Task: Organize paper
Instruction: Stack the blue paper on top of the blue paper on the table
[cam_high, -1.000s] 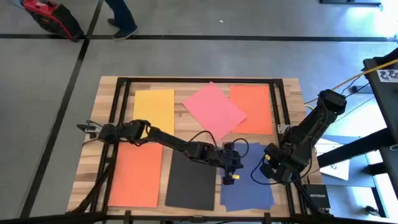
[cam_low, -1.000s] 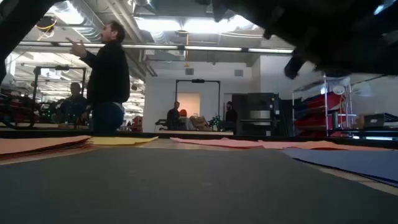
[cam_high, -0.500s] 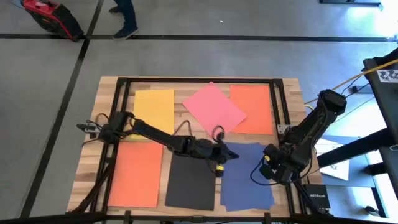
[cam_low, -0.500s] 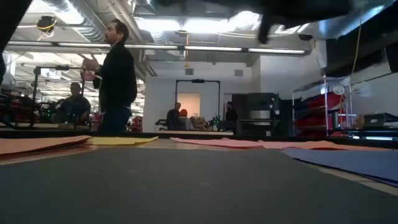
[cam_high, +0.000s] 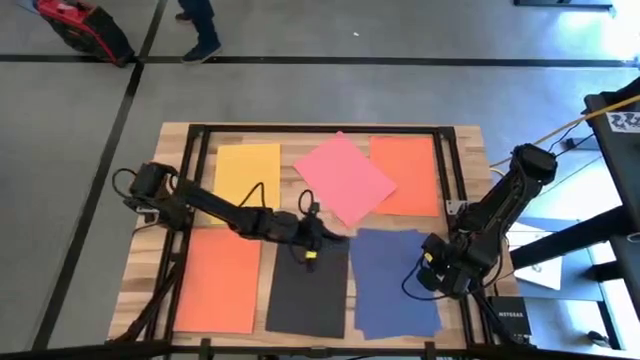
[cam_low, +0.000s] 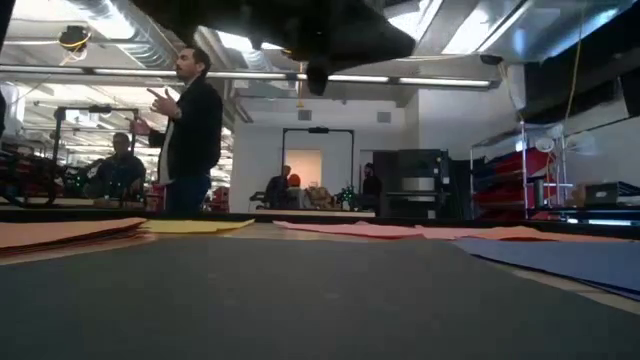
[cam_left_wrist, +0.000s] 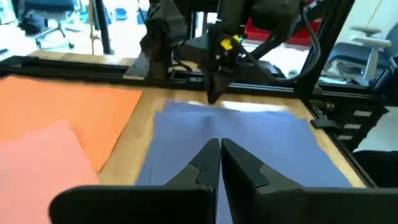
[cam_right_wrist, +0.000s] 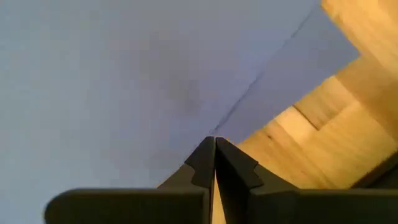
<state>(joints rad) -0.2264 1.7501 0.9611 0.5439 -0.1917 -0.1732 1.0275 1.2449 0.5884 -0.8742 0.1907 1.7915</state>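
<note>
Table: left gripper farther left.

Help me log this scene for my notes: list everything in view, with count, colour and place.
Orange paper: two sheets, one at the far right, one at the near left.
Yellow paper: one, far left.
Pink paper: one, far middle, turned askew, overlapping the far orange sheet.
Black paper: one, near middle.
Dark blue paper: more than one sheet, near right.
Table: one, pale wood.
People: several, one in a dark top, standing beyond the table.
Left claw: shut, above the black paper's far edge.
Right claw: shut, at the blue paper's right edge.
</note>
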